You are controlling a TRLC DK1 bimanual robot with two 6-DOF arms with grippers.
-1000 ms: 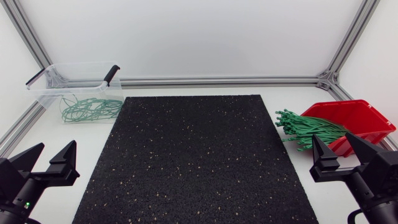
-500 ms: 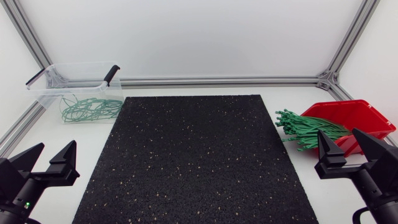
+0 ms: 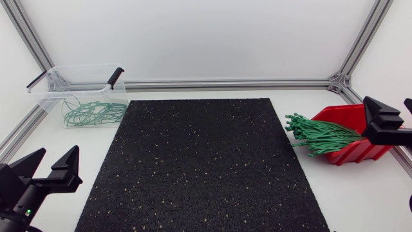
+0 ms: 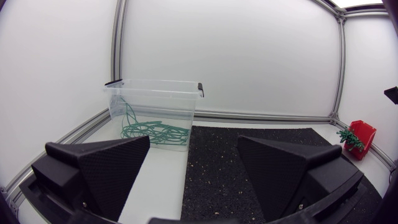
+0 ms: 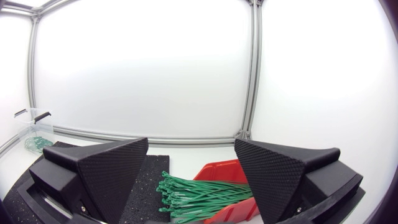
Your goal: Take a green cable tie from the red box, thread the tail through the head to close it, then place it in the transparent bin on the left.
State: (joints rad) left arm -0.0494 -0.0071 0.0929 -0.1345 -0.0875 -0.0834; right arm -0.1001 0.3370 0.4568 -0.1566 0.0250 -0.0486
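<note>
Off the mat's right edge sits the red box, its open front turned toward the mat so that the bundle of green ties pokes out over the counter, heads fanned where a finger can get at them. My right claw hangs over the box on the side away from the mat, released, with its fingers spread wide and nothing between them (a fair width for coming down on one tie, I judge). Past the mat's far left corner stands the clear bin, open-topped so a closed tie can drop straight in. Several looped ties lie inside. My left claw rests off the mat's near left corner, also released and empty. The likeliest hindrance is the ties' own crowding: packed and overlapping, one looks hard to single out.
</note>
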